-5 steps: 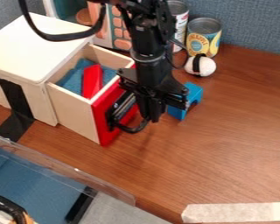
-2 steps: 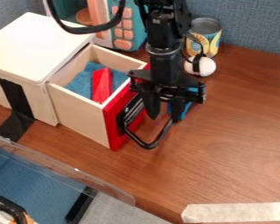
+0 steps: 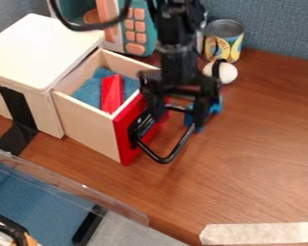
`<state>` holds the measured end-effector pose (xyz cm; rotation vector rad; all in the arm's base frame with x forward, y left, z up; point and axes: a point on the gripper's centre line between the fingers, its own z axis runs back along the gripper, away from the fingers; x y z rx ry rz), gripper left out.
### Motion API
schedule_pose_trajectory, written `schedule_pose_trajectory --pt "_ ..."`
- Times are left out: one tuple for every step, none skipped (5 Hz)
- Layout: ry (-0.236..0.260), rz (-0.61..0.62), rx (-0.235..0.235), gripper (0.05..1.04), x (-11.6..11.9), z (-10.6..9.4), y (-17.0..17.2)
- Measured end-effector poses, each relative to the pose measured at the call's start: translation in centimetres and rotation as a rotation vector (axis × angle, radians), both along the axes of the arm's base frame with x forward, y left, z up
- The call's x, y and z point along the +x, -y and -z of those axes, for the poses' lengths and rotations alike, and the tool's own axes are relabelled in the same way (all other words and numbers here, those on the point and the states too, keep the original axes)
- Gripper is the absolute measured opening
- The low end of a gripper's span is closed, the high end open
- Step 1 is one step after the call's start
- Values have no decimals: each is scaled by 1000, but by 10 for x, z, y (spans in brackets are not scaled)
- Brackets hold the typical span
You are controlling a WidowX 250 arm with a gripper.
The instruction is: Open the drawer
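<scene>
Nearest me, black handle (image 3: 182, 142), loop sticking out toward the camera side. Behind it, drawer (image 3: 86, 123) well out of the white cabinet (image 3: 42, 50), red block (image 3: 111, 94) inside on blue lining. It slid further out from the first frame, then held while my gripper (image 3: 178, 119) rose a little. Jaws apart, fairly wide, nothing clamped; can't tell if they touch the handle. Farther back, white ball (image 3: 228, 73). Opening looks done, I'd say; lift clear without snagging the loop.
</scene>
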<state>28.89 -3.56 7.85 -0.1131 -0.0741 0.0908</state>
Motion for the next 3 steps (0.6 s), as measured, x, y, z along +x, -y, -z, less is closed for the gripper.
schedule_pose_trajectory --pt "83 -32 -33 1003 -7 -42 -12" --pt "133 -52 -42 1000 -19 -70 -24" --pt "169 -52 80 1000 -29 -89 -40"
